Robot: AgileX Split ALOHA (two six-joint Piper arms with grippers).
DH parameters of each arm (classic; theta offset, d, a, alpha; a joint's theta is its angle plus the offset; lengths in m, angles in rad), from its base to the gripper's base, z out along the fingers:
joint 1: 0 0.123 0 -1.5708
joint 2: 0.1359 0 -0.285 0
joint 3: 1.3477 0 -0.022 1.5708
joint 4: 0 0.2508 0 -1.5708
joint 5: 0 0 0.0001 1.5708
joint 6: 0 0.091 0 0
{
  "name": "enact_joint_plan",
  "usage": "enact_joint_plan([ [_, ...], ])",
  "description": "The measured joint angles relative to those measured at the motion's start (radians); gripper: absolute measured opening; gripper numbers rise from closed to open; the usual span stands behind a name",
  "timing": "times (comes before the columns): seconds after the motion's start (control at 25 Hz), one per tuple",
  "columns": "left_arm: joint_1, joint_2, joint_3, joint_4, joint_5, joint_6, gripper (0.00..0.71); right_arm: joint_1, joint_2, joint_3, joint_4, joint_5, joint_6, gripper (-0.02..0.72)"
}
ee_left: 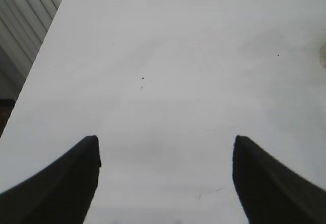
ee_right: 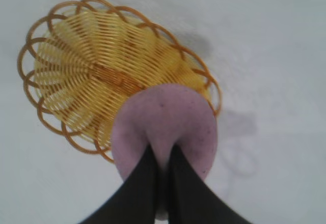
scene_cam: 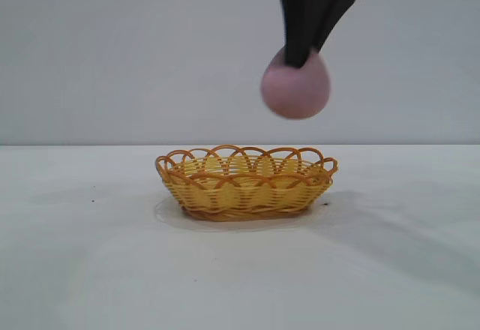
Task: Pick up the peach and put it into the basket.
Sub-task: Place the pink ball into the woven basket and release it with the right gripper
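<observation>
White tabletop (scene_cam: 82, 270) runs back to a plain pale wall, a few dark specks scattered on it. Near the middle sits the basket (scene_cam: 246, 182), shallow, oval, yellow-orange wicker with an open looped rim, flat on the surface and with nothing inside that I can see. My right gripper (scene_cam: 300, 58) hangs in the air above it, pointing steeply down, toward the basket's right end. Its two dark fingers (ee_right: 140, 188) are pinched nearly together on the top of the peach (scene_cam: 295, 86), pressing into the soft skin so that the fruit bulges on either side of them. The peach is dull pinkish-mauve, matte, finely speckled, and hangs well clear of the basket, touching neither rim nor table. From my right wrist, the peach overlaps the basket's rim at one end, with the woven floor spread out beyond it and a faint shadow on the table beside. My left gripper (ee_left: 165, 178) is off to the left over bare table, fingers spread wide apart, nothing between them.
</observation>
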Motion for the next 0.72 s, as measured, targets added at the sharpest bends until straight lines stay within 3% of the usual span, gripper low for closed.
enact_joint_plan([
  [0.28,0.0,0.0,0.0,0.0,0.0,0.0,0.503,0.011,0.096,0.0,0.013,-0.071,0.0,0.0],
  [0.44,0.0,0.0,0.0,0.0,0.0,0.0,0.503,0.015,0.122,-0.002,0.051,-0.096,0.0,0.0],
  [0.48,0.0,0.0,0.0,0.0,0.0,0.0,0.503,0.017,0.13,-0.009,0.061,-0.096,0.0,0.049],
  [0.64,0.0,0.0,0.0,0.0,0.0,0.0,0.503,0.017,0.142,-0.035,0.084,-0.099,0.0,0.049],
  [0.72,0.0,0.0,0.0,0.0,0.0,0.0,0.503,0.017,0.143,-0.041,0.084,-0.099,0.0,0.12],
])
